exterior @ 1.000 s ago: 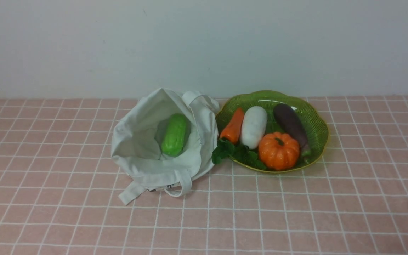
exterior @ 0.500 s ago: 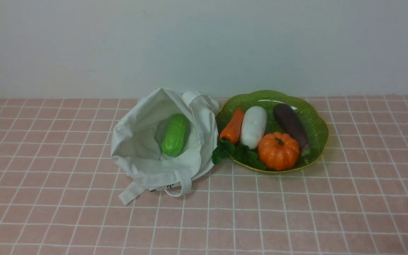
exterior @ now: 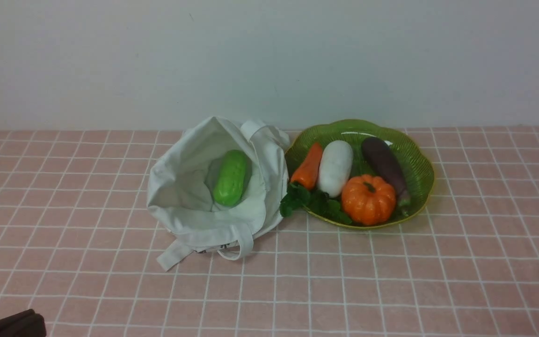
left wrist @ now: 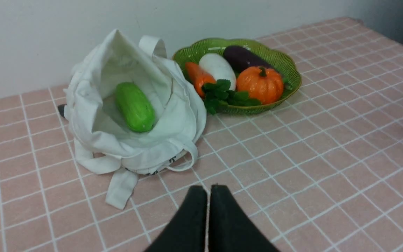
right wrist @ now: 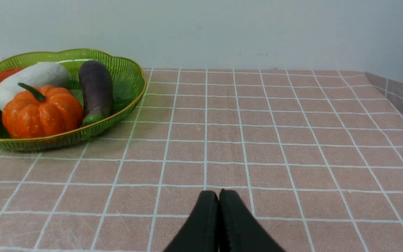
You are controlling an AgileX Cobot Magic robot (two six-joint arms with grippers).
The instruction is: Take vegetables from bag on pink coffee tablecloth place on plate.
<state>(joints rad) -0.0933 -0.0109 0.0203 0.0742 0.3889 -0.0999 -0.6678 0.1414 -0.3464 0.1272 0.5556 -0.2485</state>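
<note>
The off-white cloth bag lies open on the pink coffee tablecloth, with a light-green gourd inside. The green plate to its right holds an orange carrot with a leafy top, a white vegetable, a dark eggplant and an orange pumpkin. My left gripper is shut and empty, over the cloth near the bag's front; the gourd and bag lie ahead of it. My right gripper is shut and empty, to the right of the plate.
A pale wall runs along the back of the table. The table's right edge shows in the right wrist view. A dark part of the left arm sits at the bottom-left corner of the front view.
The left arm has come into the front view at the bottom-left corner. The bag, plate and vegetables have not moved.
</note>
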